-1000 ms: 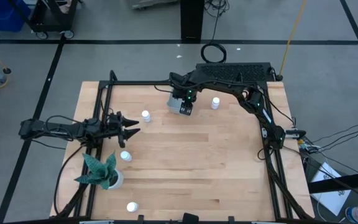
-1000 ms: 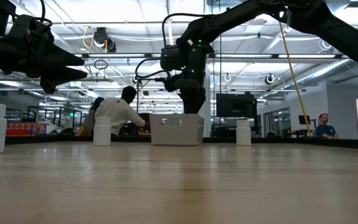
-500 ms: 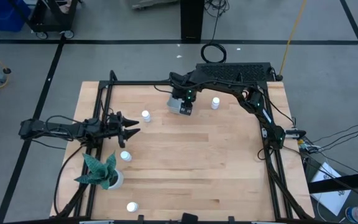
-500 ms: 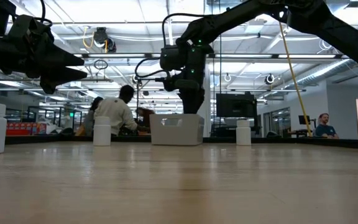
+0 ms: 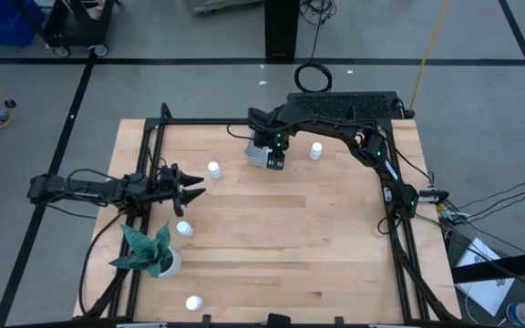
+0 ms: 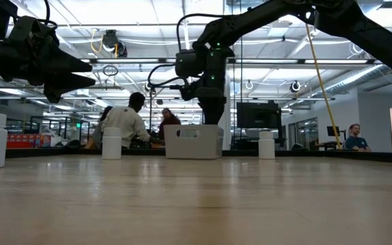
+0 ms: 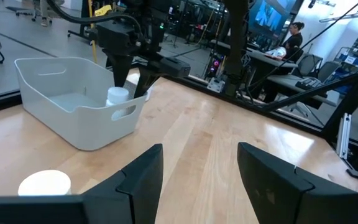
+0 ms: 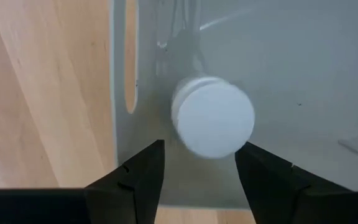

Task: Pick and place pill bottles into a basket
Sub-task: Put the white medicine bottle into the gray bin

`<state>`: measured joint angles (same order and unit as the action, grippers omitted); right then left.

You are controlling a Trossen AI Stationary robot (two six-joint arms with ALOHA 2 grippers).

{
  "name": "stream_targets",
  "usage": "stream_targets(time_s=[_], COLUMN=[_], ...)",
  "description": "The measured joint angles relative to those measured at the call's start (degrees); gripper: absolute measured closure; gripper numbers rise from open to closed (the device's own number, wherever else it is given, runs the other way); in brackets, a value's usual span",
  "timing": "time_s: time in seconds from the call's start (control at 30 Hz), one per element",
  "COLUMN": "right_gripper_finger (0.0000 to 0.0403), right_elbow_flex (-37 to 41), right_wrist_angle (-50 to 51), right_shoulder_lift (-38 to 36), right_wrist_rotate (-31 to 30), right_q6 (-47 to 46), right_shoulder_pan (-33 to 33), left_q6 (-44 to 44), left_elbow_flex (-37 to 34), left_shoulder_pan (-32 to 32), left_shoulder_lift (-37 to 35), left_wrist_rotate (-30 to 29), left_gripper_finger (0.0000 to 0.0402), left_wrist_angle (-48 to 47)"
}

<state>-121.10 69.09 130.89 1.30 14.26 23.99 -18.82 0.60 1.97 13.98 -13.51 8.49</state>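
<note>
The pale grey-blue basket (image 5: 257, 153) stands at the table's far middle and also shows in the left wrist view (image 7: 73, 115). One white pill bottle (image 8: 213, 121) stands upright on its floor. My right gripper (image 5: 275, 157) is open, pointing down into the basket, its fingers on either side of that bottle's cap (image 7: 118, 94) without touching it, as far as shows. Loose bottles stand on the table: one left of the basket (image 5: 214, 169), one to its right (image 5: 316, 151), and two nearer (image 5: 184, 229), (image 5: 193, 303). My left gripper (image 5: 192, 188) is open and empty, level above the table's left part.
A green plant in a white pot (image 5: 153, 255) stands at the near left. A black ridged box (image 5: 344, 102) lies at the far edge. Black frame rails (image 5: 153, 137) run along the table's sides. People sit in the room beyond (image 6: 126, 122).
</note>
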Motion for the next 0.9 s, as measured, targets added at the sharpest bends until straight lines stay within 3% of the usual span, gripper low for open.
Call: stream_targets(time_s=[0.2, 0.4, 0.57, 0.9], right_gripper_finger=[0.0201, 0.0193, 0.0194, 0.0191], right_elbow_flex=[0.0, 0.0, 0.03, 0.07], right_wrist_angle=[-0.08, 0.6, 0.87, 0.04], right_shoulder_lift=[0.0, -0.02, -0.7, -6.84], right_wrist_rotate=[-1.68, -8.92, -9.28, -17.94], right_q6=[0.0, 1.12, 1.31, 2.12], right_shoulder_pan=[-0.26, -0.49, -0.65, -2.38], left_q6=[-0.75, -0.93, -1.02, -0.99], left_elbow_flex=[0.02, 0.02, 0.02, 0.02], left_shoulder_pan=[-0.01, -0.01, -0.01, -0.01], left_shoulder_lift=[-0.01, 0.02, -0.01, -0.01], left_wrist_rotate=[0.14, 0.14, 0.14, 0.05], left_gripper_finger=[0.019, 0.019, 0.019, 0.019], left_wrist_angle=[-0.67, -1.07, -1.05, -1.0])
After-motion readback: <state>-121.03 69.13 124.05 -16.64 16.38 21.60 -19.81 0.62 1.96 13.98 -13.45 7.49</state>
